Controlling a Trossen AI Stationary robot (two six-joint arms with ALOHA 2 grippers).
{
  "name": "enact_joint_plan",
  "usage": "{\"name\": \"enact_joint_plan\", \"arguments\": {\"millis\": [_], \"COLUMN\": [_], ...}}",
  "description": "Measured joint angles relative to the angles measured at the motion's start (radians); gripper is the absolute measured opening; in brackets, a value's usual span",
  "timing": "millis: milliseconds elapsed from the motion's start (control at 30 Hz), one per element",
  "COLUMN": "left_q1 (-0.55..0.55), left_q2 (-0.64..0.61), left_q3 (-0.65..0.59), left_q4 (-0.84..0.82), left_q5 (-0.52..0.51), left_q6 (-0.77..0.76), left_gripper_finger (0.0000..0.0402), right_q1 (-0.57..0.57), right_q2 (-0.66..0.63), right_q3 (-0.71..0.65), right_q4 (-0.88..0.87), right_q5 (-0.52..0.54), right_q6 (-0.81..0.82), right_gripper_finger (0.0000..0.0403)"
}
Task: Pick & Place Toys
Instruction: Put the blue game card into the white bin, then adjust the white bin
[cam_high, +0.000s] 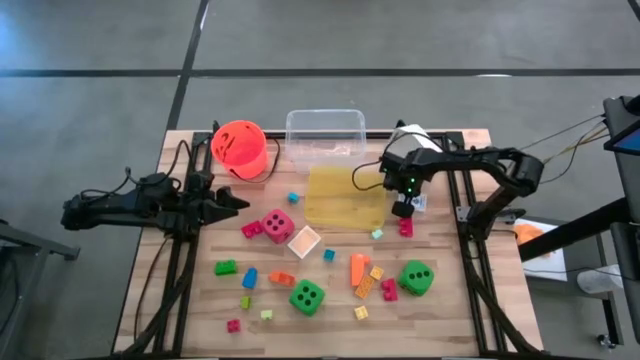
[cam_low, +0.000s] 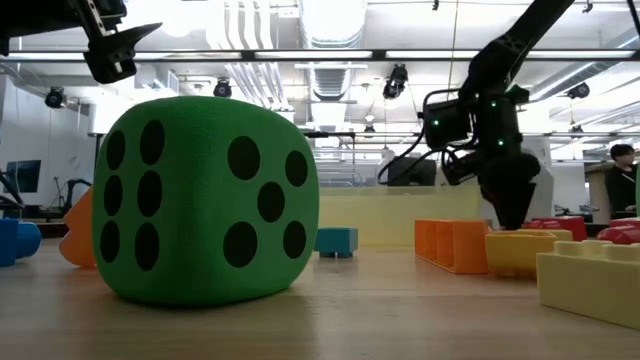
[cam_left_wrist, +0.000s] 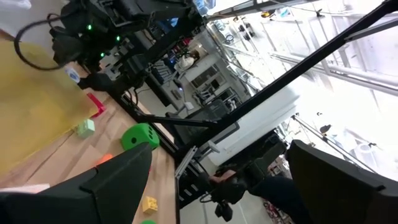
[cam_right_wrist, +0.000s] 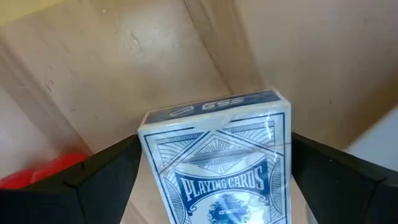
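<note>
Fingers of my right gripper (cam_right_wrist: 214, 180) stand spread around a blue-and-white boxed deck of playing cards (cam_right_wrist: 217, 162); my left gripper (cam_high: 232, 200) waits open.

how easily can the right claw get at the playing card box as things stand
Probably easily: the right claw is open and already straddles the playing card box on the wood, with nothing between fingers and box. A red block lies just beside.
</note>
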Motion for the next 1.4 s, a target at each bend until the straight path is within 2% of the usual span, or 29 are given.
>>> {"name": "enact_joint_plan", "arguments": {"millis": [633,867,1167,1267,1400], "left_q1": [0.0,0.0,0.0,0.0,0.0], "left_q2": [0.0,0.0,0.0,0.0,0.0], "left_q3": [0.0,0.0,0.0,0.0,0.0], "left_q4": [0.001,0.0,-0.004,-0.004,-0.005], "left_q5": [0.0,0.0,0.003,0.003,0.004], "left_q6": [-0.005,-0.005,-0.004,-0.004,-0.003], "left_gripper_finger": [0.037,0.037,0.037,0.037,0.037], "right_q1": [0.022,0.061,0.105,0.113,0.1], "right_q2": [-0.03,-0.078,-0.128,-0.128,-0.13], "right_q3": [0.025,0.112,0.278,0.356,0.451], "right_q4": [-0.016,-0.118,-0.207,-0.229,-0.321], "right_q5": [-0.004,-0.004,0.001,0.07,0.27], "right_q6": [0.081,0.088,0.187,0.22,0.288], "right_gripper_finger": [0.0384,0.0384,0.0384,0.0384,0.0384]}}
